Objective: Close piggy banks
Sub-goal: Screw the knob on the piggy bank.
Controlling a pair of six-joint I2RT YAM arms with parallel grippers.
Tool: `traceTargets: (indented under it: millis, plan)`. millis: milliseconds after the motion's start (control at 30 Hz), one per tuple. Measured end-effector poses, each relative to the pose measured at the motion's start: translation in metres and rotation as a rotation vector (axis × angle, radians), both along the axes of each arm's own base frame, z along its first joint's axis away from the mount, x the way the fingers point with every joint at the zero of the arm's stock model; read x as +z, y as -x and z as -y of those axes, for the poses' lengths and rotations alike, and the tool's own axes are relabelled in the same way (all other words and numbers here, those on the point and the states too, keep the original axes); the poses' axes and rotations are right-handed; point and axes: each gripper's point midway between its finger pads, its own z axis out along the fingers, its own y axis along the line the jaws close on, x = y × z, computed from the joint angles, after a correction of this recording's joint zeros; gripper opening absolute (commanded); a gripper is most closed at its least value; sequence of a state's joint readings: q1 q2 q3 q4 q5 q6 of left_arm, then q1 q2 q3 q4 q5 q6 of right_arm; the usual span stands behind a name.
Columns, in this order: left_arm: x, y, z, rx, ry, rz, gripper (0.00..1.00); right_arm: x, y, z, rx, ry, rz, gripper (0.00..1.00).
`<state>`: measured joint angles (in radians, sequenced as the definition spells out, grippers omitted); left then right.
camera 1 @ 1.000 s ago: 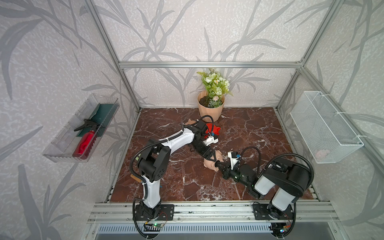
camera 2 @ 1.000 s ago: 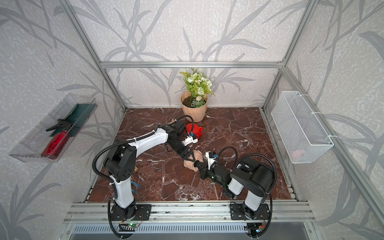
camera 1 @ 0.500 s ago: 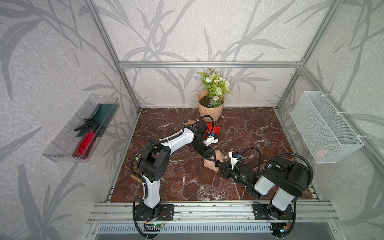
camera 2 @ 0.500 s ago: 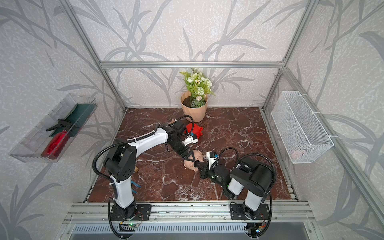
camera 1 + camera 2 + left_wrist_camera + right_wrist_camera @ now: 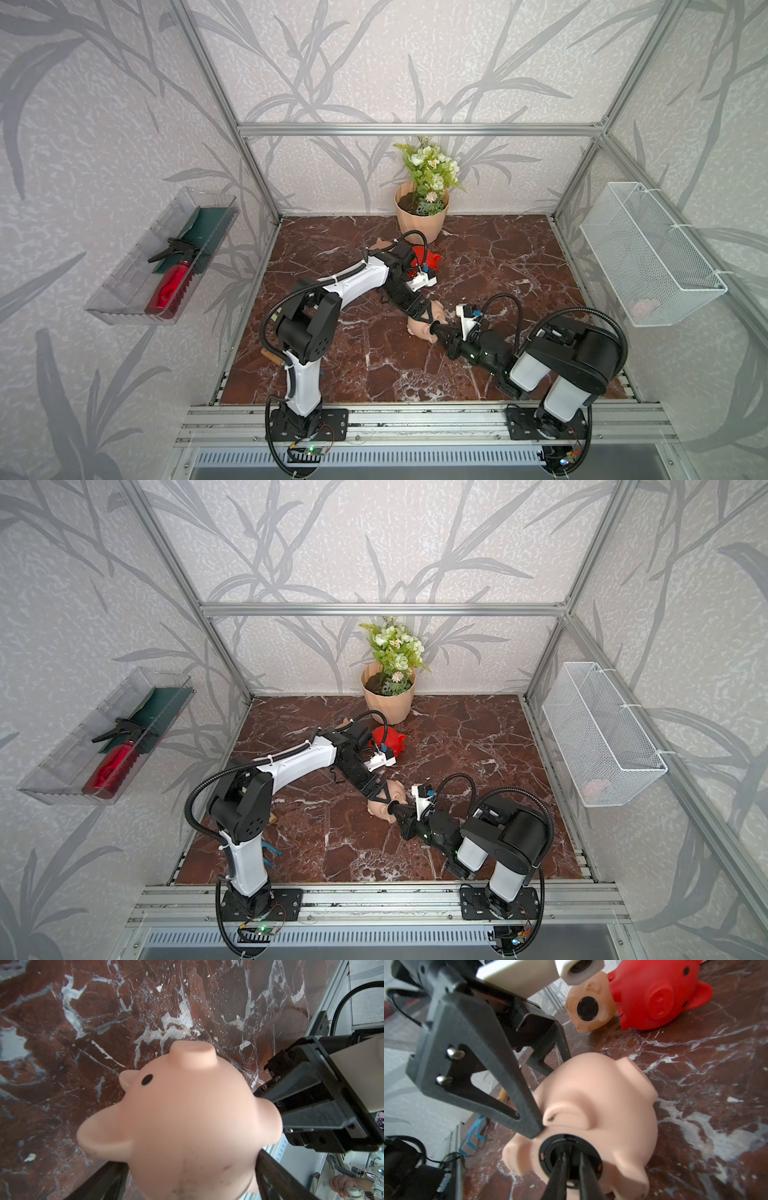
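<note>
1. Reddish-brown marble tabletop (image 5: 498, 257) floors a booth with patterned walls. A white wire basket (image 5: 648, 249) hangs on the right wall. A clear tray (image 5: 104, 309) with a red spray bottle (image 5: 170, 286) hangs on the left wall.
2. Two black-and-white arms, the left arm (image 5: 357, 278) and the right arm (image 5: 573, 357), reach in from the front rail and meet near the tabletop's middle.
3. A ribbed peach flowerpot (image 5: 419, 222) with green and white flowers stands at the back wall.
4. A peach piggy bank (image 5: 419, 326) lies near the middle between both pincers, its belly toward the right arm.
5. The left pincer (image 5: 430, 319) stands wide astride that pig, one finger touching it beside a leg. Whether it squeezes, I cannot tell.
6. A red piggy bank (image 5: 654, 995) lies in front of the flowerpot. A second peach piggy bank (image 5: 591, 1022) is just beside it, with a black stopper (image 5: 587, 1008) filling its belly hole.
7. The right pincer (image 5: 572, 1157) is narrow, with a slim gap. Its tips sit inside a black plug (image 5: 546, 1153) in the near pig's belly. Whether it pinches the plug, I cannot tell.
</note>
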<state>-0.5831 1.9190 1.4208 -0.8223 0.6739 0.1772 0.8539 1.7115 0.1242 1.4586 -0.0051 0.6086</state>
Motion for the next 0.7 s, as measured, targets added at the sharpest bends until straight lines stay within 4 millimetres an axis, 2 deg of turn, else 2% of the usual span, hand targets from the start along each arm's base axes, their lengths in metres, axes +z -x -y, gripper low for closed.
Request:
traceTargets:
  millis: [267, 400, 600, 700]
  plan:
    - [0.000, -0.001, 0.000, 0.011, -0.004, -0.003, 0.91, -0.007, 0.008, 0.015, -0.002, 0.098, 0.023, 0.18]
    - [0.000, -0.001, 0.000, 0.018, -0.011, 0.002, 0.91, -0.002, 0.011, 0.021, -0.001, 0.131, 0.048, 0.17]
    - [0.002, -0.003, 0.000, 0.032, -0.021, 0.013, 0.92, 0.024, 0.013, 0.030, -0.013, 0.171, 0.103, 0.17]
    - [0.003, -0.005, -0.001, 0.038, -0.029, 0.027, 0.93, 0.043, 0.011, 0.037, -0.041, 0.191, 0.129, 0.17]
